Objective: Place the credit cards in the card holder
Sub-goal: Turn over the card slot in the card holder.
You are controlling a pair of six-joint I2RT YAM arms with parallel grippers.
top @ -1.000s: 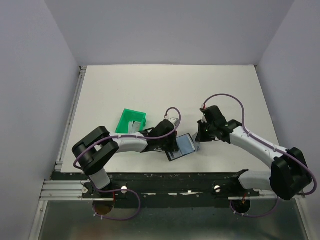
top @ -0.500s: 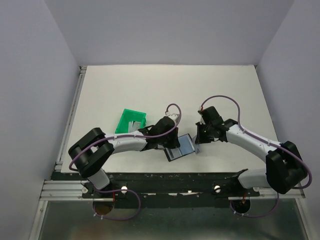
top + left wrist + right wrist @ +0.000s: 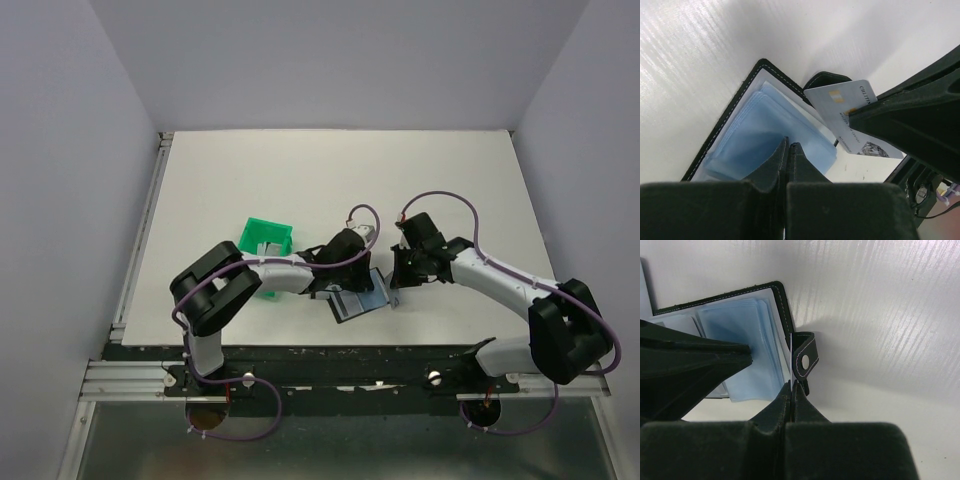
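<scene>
The black card holder lies open on the table, its pale blue sleeves showing. My left gripper is shut with nothing seen between its tips, and the tips rest on the sleeves. My right gripper is shut on a silvery-white credit card. The card stands on edge at the holder's right rim, next to the strap with the light stud. In the top view the two grippers, left and right, meet over the holder. More cards lie in the green bin.
The green plastic bin stands on the table left of the card holder, beside my left forearm. The table's near edge with its dark rail runs just below the holder.
My left arm has swung right, moving its gripper further onto the open holder. My right gripper with the card has stayed at the holder's rim.
</scene>
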